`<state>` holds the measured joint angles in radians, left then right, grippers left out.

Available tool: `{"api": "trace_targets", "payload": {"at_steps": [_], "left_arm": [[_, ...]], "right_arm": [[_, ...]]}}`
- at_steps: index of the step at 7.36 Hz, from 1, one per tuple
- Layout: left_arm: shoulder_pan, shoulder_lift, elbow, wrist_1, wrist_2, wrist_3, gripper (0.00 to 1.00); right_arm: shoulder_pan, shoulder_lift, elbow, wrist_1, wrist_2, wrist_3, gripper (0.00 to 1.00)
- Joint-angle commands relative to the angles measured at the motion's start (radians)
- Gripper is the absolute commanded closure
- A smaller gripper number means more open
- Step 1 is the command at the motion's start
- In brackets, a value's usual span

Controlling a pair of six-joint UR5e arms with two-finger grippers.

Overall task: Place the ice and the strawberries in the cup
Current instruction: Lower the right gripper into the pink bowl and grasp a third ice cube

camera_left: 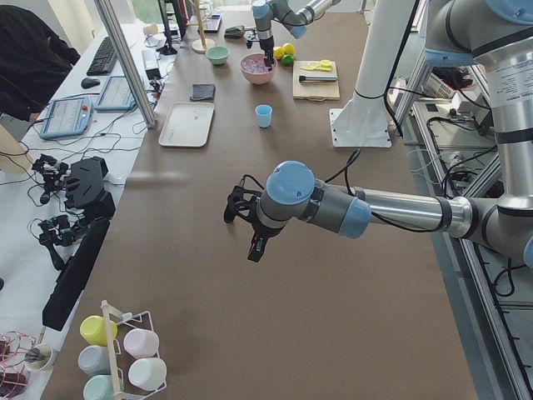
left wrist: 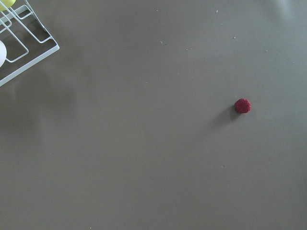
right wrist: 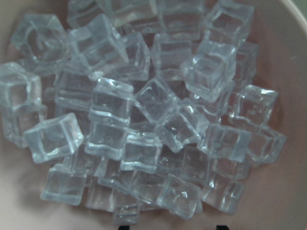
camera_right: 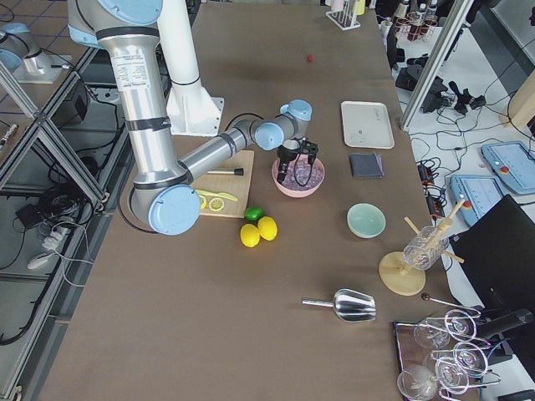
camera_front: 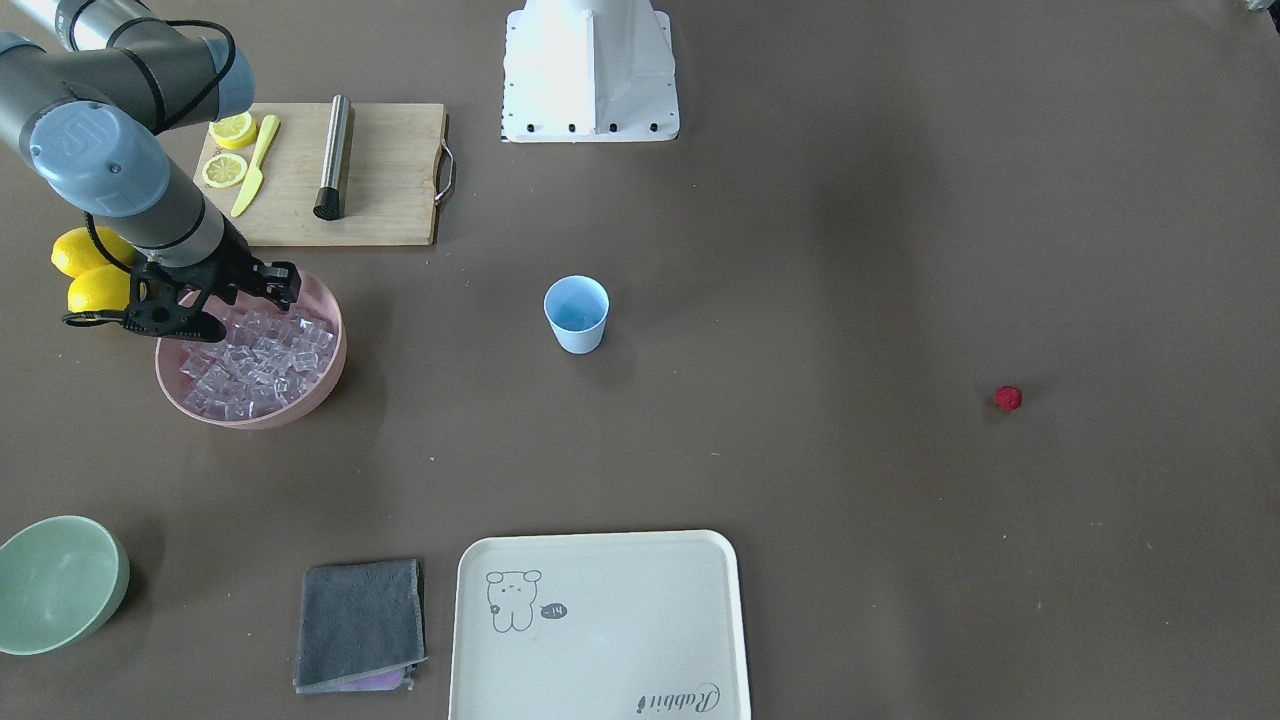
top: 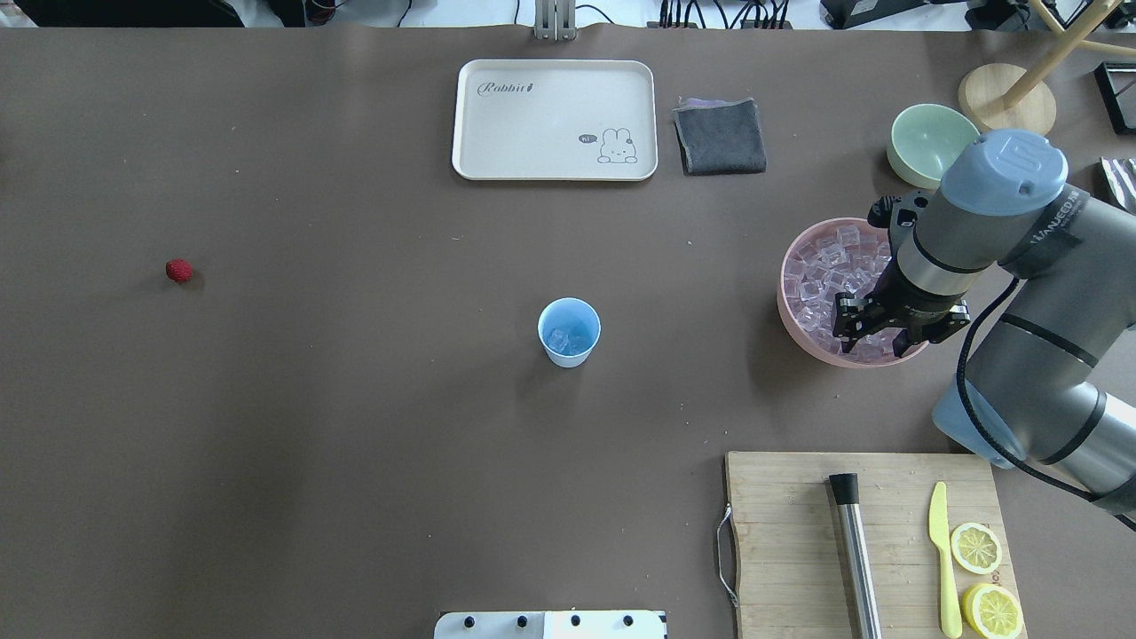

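The right tool (top: 874,335) hangs low over the pink bowl (top: 786,297), with its fingers pointing down into the heap of ice (right wrist: 158,110). In the right wrist view only the two dark fingertips (right wrist: 124,226) show at the bottom edge. They stand wide apart, and nothing is between them.

In the overhead view the light blue cup (top: 569,333) stands upright near the middle of the counter (top: 355,444), and the pink bowl is at 3 o'clock from it, apart from it. A few clear cubes (top: 559,340) already lie at the bottom of the cup. The strawberry (top: 178,271) lies alone on the bare counter at about 9 o'clock from the cup, well apart from it.

The left tool (camera_left: 254,242) shows only in the side view, where it hangs above the counter, with its fingers wide open. Its wrist camera looks down at the strawberry, and a corner of a white wire rack (left wrist: 29,45) is at 10 o'clock in that picture.

From the cup, the cream tray (top: 497,133) is at 12 o'clock and the grey cloth (top: 721,135) at 1 o'clock. The pale green bowl (top: 927,142) is at 1 o'clock from the pink bowl, near it. The wooden board (top: 790,532) at 5 o'clock from the cup carries a metal rod (top: 856,550), a yellow knife (top: 942,550) and two lemon slices (top: 976,548).
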<state>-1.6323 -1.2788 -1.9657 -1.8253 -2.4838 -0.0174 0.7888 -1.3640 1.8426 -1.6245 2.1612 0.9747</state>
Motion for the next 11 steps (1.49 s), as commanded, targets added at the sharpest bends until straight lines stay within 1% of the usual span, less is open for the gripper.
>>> {"api": "trace_targets", "payload": {"at_steps": [1, 2, 5, 7, 8, 9, 10, 11], "left_arm": [[-0.006, 0.027, -0.002, -0.024, -0.001, 0.0, 0.03], [-0.007, 0.038, -0.001, -0.046, -0.001, 0.0, 0.03], [-0.009, 0.038, -0.005, -0.046, -0.003, 0.0, 0.03], [-0.027, 0.038, -0.005, -0.043, -0.05, -0.001, 0.03], [-0.03, 0.038, -0.007, -0.043, -0.052, -0.001, 0.03], [-0.03, 0.038, -0.007, -0.043, -0.052, -0.001, 0.03], [-0.03, 0.038, -0.007, -0.043, -0.052, -0.001, 0.03], [-0.034, 0.038, -0.007, -0.043, -0.052, -0.001, 0.03]], "right_arm": [[0.0, 0.02, -0.009, 0.0, -0.011, -0.001, 0.37], [0.0, 0.025, -0.025, 0.0, -0.011, 0.001, 0.38], [0.024, 0.028, -0.046, -0.003, -0.011, 0.016, 0.39], [0.024, 0.026, -0.048, -0.003, -0.007, 0.033, 0.39], [0.023, 0.029, -0.048, -0.003, -0.007, 0.042, 0.39], [0.023, 0.032, -0.048, -0.003, -0.007, 0.044, 0.48], [0.021, 0.033, -0.048, -0.003, -0.006, 0.05, 0.67], [0.021, 0.036, -0.054, -0.003, -0.004, 0.049, 0.89]]}}
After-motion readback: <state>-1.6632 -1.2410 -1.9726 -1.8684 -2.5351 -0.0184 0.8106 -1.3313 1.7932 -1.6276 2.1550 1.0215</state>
